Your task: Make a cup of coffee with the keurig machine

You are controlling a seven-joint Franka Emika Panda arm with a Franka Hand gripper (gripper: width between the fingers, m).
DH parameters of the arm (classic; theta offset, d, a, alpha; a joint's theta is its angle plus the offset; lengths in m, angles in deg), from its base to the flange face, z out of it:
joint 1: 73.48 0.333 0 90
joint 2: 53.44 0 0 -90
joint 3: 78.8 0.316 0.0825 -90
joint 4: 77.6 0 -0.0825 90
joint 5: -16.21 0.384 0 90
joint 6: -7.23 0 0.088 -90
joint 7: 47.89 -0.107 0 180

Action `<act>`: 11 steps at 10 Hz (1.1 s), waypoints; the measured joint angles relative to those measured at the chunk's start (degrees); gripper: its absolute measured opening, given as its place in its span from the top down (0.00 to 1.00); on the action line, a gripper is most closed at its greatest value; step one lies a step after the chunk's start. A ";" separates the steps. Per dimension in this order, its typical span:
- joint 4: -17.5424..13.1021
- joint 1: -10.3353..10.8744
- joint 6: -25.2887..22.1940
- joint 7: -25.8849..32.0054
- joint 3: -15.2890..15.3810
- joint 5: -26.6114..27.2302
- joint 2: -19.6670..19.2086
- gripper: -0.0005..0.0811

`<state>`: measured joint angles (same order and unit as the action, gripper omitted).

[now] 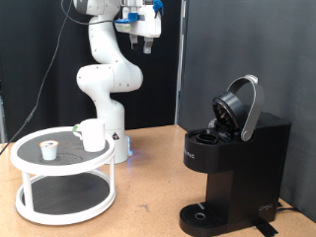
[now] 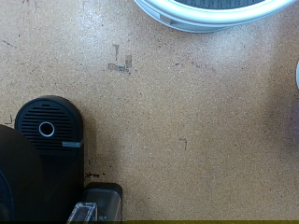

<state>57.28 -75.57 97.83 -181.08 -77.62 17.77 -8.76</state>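
Note:
The white cup [image 1: 92,134] stands on the top shelf of a round white two-tier stand [image 1: 30,163] at the exterior view's left. The black keurig machine [image 1: 237,168] stands at the exterior view's right with its rounded lid [image 1: 240,107] raised open. My gripper [image 1: 146,43] hangs high above the table near the exterior view's top, far from both, with nothing seen between its fingers. In the wrist view the machine's round drip base [image 2: 47,129] shows from above and the stand's rim [image 2: 210,13] is at the frame's edge. The gripper's fingers do not show there.
A small white pod with a brown top [image 1: 48,149] sits on the stand beside the cup. The wooden table [image 1: 148,193] lies between stand and machine. The white arm's base [image 1: 117,138] stands just behind the stand. A dark curtain hangs behind.

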 joint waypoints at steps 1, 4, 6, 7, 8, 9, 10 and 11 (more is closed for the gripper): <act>0.00 -0.13 0.32 0.00 -0.14 0.44 0.00 0.09; -0.20 -1.29 2.15 1.52 -4.82 0.76 -0.01 0.09; -0.49 -2.69 1.60 3.28 -8.20 -0.98 -0.15 0.09; -0.90 -3.36 1.18 4.76 -9.71 -2.31 -0.52 0.09; -1.51 -3.67 0.68 5.80 -10.39 -2.55 -1.26 0.09; -1.43 -3.67 0.77 5.76 -10.33 -2.52 -1.23 0.09; -1.35 -3.68 0.75 6.12 -10.56 -2.52 -1.24 0.09; -1.24 -3.88 0.78 6.87 -11.21 -3.43 -1.24 0.09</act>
<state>56.04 -79.45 98.61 -174.22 -88.83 14.33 -10.00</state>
